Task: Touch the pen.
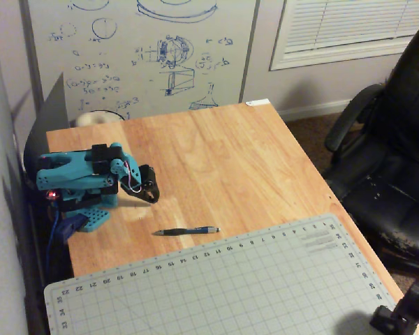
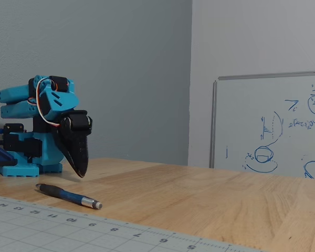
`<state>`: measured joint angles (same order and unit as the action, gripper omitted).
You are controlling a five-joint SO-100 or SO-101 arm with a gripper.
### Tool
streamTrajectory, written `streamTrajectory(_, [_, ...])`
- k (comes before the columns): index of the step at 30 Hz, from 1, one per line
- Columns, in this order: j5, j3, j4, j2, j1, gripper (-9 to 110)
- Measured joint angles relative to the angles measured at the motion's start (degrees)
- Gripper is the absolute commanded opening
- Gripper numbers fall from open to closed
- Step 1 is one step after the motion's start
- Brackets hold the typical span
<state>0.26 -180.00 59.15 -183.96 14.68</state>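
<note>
The pen (image 1: 185, 231) lies flat on the wooden table, thin and dark with a bluish-grey end; in the low fixed view the pen (image 2: 68, 196) lies just in front of the arm. The turquoise arm is folded low over its base. My black gripper (image 1: 152, 197) points down at the table, behind the pen and apart from it. In the low fixed view the gripper (image 2: 82, 174) has its jaws together, tips just above the wood, holding nothing.
A grey cutting mat (image 1: 216, 286) covers the table's near part, its edge right beside the pen. A whiteboard (image 1: 140, 49) leans at the back. A black office chair (image 1: 391, 160) stands to the right of the table (image 1: 237, 153).
</note>
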Motion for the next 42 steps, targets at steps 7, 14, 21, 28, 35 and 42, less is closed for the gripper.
streamTrajectory(7, [0.0, 9.1, -2.2, 11.3, 2.1, 0])
streamTrajectory(14, [0.0, 23.1, -2.2, 33.2, 7.6, 1])
streamTrajectory(21, [0.0, 37.7, -2.7, 52.6, 17.5, 1])
streamTrajectory(28, [0.0, 48.6, -2.7, 69.3, 21.4, 1])
streamTrajectory(35, [0.0, 53.7, -2.7, 82.9, 21.4, 1])
streamTrajectory(42, [0.0, 55.1, -2.7, 85.2, 21.4, 1])
